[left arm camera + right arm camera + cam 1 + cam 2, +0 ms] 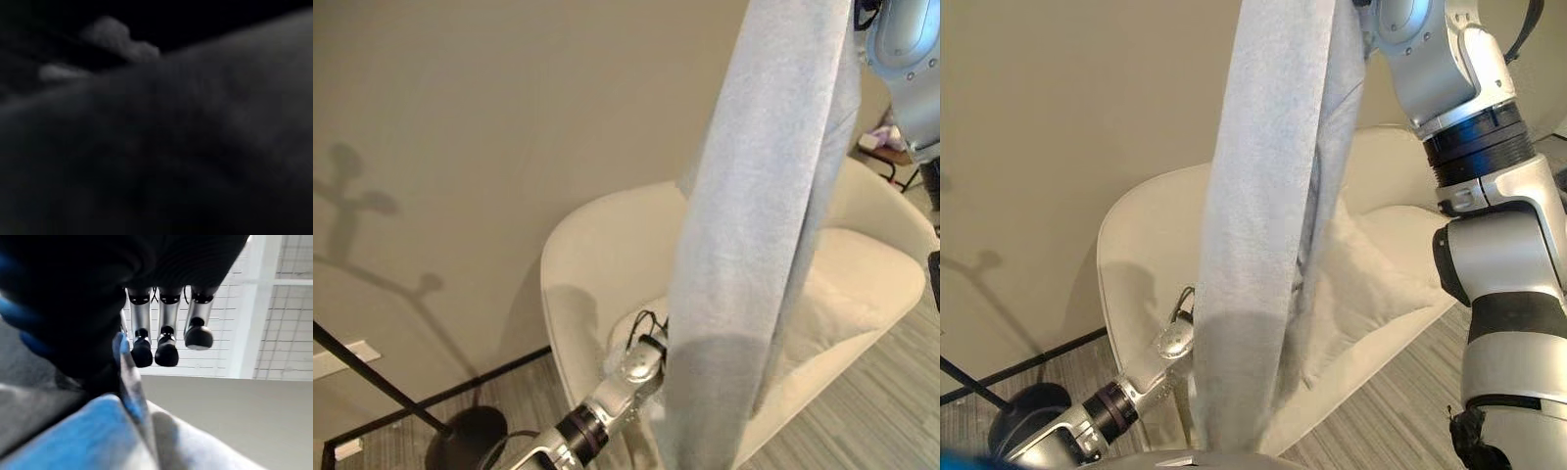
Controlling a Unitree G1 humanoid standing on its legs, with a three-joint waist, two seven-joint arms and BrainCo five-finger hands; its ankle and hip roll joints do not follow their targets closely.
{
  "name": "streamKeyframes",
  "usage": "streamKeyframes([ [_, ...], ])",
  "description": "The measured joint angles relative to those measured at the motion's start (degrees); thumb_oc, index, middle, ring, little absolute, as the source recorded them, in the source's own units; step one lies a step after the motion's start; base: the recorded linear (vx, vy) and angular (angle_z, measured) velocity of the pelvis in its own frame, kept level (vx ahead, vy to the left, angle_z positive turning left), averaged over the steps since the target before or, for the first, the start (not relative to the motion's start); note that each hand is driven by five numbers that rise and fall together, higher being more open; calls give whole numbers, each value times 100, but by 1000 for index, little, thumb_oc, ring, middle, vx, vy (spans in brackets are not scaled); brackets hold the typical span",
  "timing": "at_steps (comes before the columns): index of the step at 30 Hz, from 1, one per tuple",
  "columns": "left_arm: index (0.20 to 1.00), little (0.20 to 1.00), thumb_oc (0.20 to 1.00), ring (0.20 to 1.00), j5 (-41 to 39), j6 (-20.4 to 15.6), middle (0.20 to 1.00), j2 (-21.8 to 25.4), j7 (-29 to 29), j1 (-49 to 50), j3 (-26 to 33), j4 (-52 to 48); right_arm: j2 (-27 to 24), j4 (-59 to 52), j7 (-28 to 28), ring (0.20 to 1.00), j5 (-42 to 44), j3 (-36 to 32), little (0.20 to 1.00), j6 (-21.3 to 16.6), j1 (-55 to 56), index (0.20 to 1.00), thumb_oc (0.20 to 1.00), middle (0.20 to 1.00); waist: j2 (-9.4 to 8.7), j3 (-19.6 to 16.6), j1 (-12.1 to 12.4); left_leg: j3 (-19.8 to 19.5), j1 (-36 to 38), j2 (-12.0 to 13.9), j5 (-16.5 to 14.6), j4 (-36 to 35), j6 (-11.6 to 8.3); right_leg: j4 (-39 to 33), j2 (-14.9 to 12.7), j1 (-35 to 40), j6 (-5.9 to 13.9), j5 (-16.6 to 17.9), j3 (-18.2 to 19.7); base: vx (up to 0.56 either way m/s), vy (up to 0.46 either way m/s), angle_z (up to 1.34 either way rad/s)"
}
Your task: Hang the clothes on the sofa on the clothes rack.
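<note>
I see a long light grey garment (744,255) hanging straight down from high up, where my right arm is raised above the sofa (862,284). In the right wrist view, the right robot hand (166,340) is lifted toward the ceiling. Its fingers (142,350) are curled downward with dark tips in a row, and grey fabric with a blue edge is bunched just below them and against the palm. The fingers seem curled over the cloth, though the exact grip is partly hidden by the dark cover.

The garment drops from that robot hand as a folded column, and its lower end hangs in front of the cream sofa seat, darker along the bottom part. The sofa is a rounded cream armchair shape with a cushion (1381,264) on its seat, just behind the hanging cloth.

My left arm reaches up from below, and the left robot hand (641,362) sits right against the lower part of the garment, its fingers hidden behind the fabric, so I cannot tell how they are set. The left wrist view is dark, pressed close to cloth.

Well to the left of the left robot hand, the black base and slanted pole of the clothes rack (460,436) stand on the floor by the beige wall (489,127).
</note>
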Motion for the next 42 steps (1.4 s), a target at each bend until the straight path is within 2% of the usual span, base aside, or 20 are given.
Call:
streamKeyframes([
  [2, 1000, 1000, 1000, 1000, -92, 55, 1000, 153, -76, 106, 56, -125, -4, 124, 7, 200, 0, 3, 200, 37, -21, 200, 200, 200, 30, 8, 39, -14, 0, 6, 2, 0, -8, -34, 15, 24, -2, 0, -23, 6, -5, 5],
  [5, 1000, 1000, 1000, 1000, -78, 142, 1000, 411, -129, 389, 462, -120, -105, 234, 23, 200, 0, 55, 200, 34, -32, 200, 200, 200, 81, 35, 97, -91, -18, 3, -5, -4, -47, -80, 35, 86, -9, -6, -100, 2, -4, 11],
  [10, 1000, 1000, 1000, 1000, -60, 164, 1000, 483, -122, 467, 528, -116, -128, 227, 65, 200, 4, 51, 200, 30, -39, 200, 200, 200, 94, 59, 183, -125, -44, -6, 16, -9, -20, -90, 53, 125, -10, -6, -126, 2, 0, 3],
  [12, 1000, 1000, 1000, 1000, 23, 176, 1000, 392, -133, 508, 669, -119, -350, 192, 137, 200, 3, 71, 200, 0, -43, 200, 200, 200, 85, 89, 199, -173, -41, -8, 20, -4, -15, -112, 55, 142, -9, -8, -180, 2, 0, 10],
  [19, 1000, 1000, 1000, 1000, 27, 185, 1000, 361, -178, 496, 642, -121, -287, 172, 165, 200, 13, 67, 200, -26, -69, 200, 200, 200, 113, 163, 197, -217, -42, -20, 15, -5, -23, -113, 52, 177, -9, -25, -227, 2, 4, 3],
  [24, 1000, 1000, 1000, 1000, 13, 295, 1000, 303, -232, 137, 226, -122, 88, 175, 238, 200, 134, 19, 200, -65, -69, 200, 200, 200, 122, 174, 170, -215, -40, -21, 18, -8, -19, -112, 55, 177, -9, -24, -227, 0, 0, 0],
  [28, 1000, 1000, 1000, 1000, 42, 290, 1000, -6, -205, -425, -51, 148, 573, 117, 273, 200, 343, 2, 200, -128, -79, 200, 200, 200, 92, 188, 16, -212, -34, -31, 19, -5, -17, -82, 53, 164, -9, -21, -229, 0, 0, 0],
  [30, 1000, 1000, 1000, 1000, 230, 289, 1000, -172, -147, -736, -213, 490, 643, -10, 311, 200, 425, 3, 200, -155, -86, 200, 200, 200, 74, 197, 11, -190, -32, -33, 19, -9, -17, -71, 50, 139, -4, -17, -205, -5, -1, -5],
  [34, 1000, 1000, 1000, 1000, 643, 281, 1000, -310, 15, -1086, -417, 930, 852, -87, 390, 200, 590, 4, 200, -265, -191, 200, 200, 200, 44, 190, -178, -132, -29, -33, 20, -21, -17, -50, 45, 73, 20, -1, -141, -7, -5, -7],
  [38, 1000, 1000, 1000, 1000, 707, 279, 1000, -500, 68, -1251, -479, 1251, 1053, -196, 390, 200, 858, 6, 200, -272, -304, 200, 200, 200, 30, 193, -307, -28, 61, -44, 26, -69, -26, -47, 45, 68, 16, 6, -66, 3, -12, -11],
  [39, 736, 736, 736, 736, 703, 279, 736, -523, 74, -1253, -490, 1250, 1082, -195, 389, 200, 923, 5, 200, -273, -327, 200, 200, 200, 28, 191, -305, 0, 90, -47, 32, -88, -35, -47, 45, 67, 13, 7, -28, -4, -18, -17],
  [40, 200, 200, 200, 200, 703, 279, 200, -545, 73, -1257, -497, 1250, 1106, -190, 389, 200, 961, 5, 200, -269, -355, 200, 200, 200, 28, 191, -309, 12, 98, -45, 31, -89, -38, -48, 45, 67, 13, 7, -15, -3, -16, -9],
  [42, 200, 200, 200, 200, 644, 279, 200, -627, 75, -1266, -528, 1250, 1138, -166, 389, 200, 1029, 11, 200, -272, -437, 200, 200, 200, 27, 191, -341, 17, 99, -33, 33, -88, -48, -47, 56, 61, 13, 7, -5, 1, -5, -2],
])
